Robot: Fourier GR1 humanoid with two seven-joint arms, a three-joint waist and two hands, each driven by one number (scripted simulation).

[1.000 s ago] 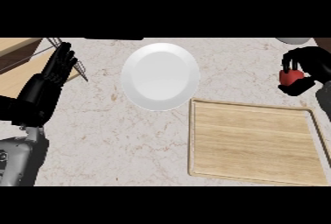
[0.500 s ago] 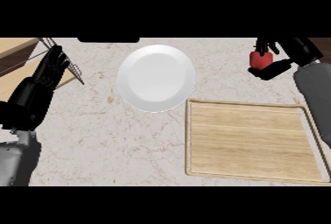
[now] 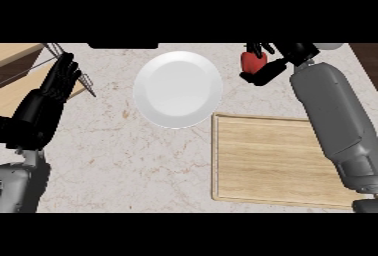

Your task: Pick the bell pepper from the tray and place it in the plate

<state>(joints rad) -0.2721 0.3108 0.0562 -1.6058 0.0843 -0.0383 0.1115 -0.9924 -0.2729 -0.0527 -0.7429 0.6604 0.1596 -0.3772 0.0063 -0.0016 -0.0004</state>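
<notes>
the right hand [image 3: 279, 61] is up at the far right of the tabletop [image 3: 125, 160], its black fingers [image 3: 260, 78] curled round the bell pepper [image 3: 253, 61]. the pepper is red and sits on the inner side of this hand, the side toward the plate. finger ends show above it and a curled finger below it, so only its middle is seen. whether it hangs clear of the tabletop or rests on it cannot be told from this steep view. the grey right forearm [image 3: 332, 115] runs back from the hand toward the view's lower edge, crossing over the right side of the tray [image 3: 273, 160].

the tray is a pale wooden board with a raised rim. it lies behind the right hand, nearer the robot, and well apart from the pepper. the plate [image 3: 178, 90] is white and round, to the left of the right hand. it is near the pepper but not touching it, with a strip of marbled tabletop between them. the plate's near right rim comes just beside the tray's far left corner.

the left hand [image 3: 57, 84] rests at the view's left edge, open, fingers straight and pointing away from the robot, holding nothing. a pale wooden surface [image 3: 18, 51] shows beyond it at the far left corner, and the plate is to its right.
</notes>
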